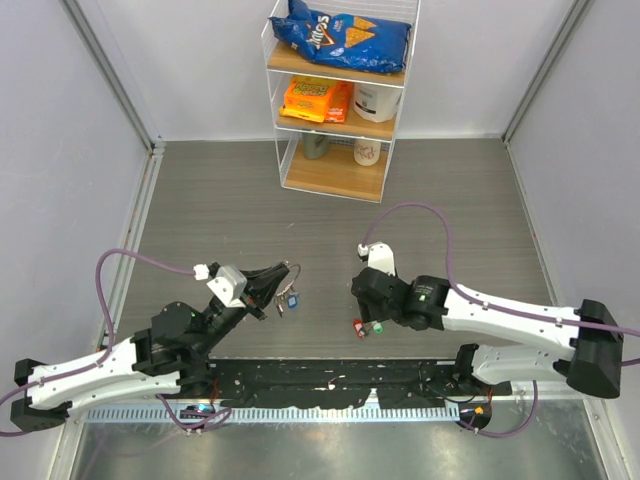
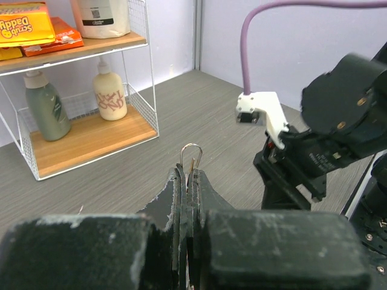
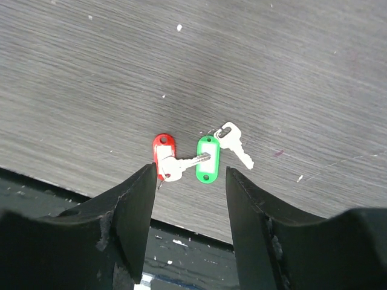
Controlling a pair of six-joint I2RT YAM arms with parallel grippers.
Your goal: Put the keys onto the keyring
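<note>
My left gripper [image 1: 272, 285] is shut on the thin silver keyring [image 1: 291, 269] and holds it above the floor. A blue-tagged key [image 1: 292, 297] hangs from the ring. In the left wrist view the ring's loop [image 2: 191, 158] sticks up from between the closed fingertips of the gripper [image 2: 188, 175]. My right gripper [image 1: 366, 315] is open and empty, low over the red-tagged key [image 1: 358, 326] and the green-tagged key [image 1: 376, 327]. In the right wrist view the gripper [image 3: 188, 175] has the red key [image 3: 163, 151] by its left finger and the green key [image 3: 208, 158] between the fingers, both flat on the wood.
A wire shelf rack [image 1: 338, 175] with snacks and bottles stands at the back centre. The black base strip [image 1: 330, 385] runs along the near edge, just in front of the keys. Grey walls close both sides. The right arm [image 2: 338, 121] fills the right of the left wrist view.
</note>
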